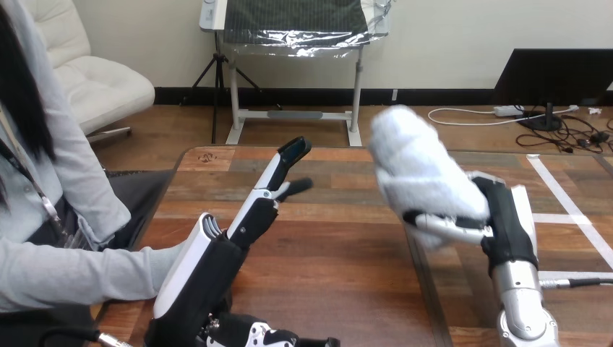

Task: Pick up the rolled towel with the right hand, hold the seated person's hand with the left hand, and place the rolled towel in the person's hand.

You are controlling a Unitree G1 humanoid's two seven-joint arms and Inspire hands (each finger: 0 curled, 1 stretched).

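Now the right hand point(507, 225) holds the towel point(419, 170) above the surface point(340, 264), fingers point(449, 226) curled round its lower end. It looks soft, light and squashy, so grip mid-roll. The left hand point(206, 278) has straight fingers point(278, 177), beside the person's sleeve point(87, 271).

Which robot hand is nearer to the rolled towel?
Right. The right robot hand grips the rolled towel; the left robot hand is apart from it, to its left.
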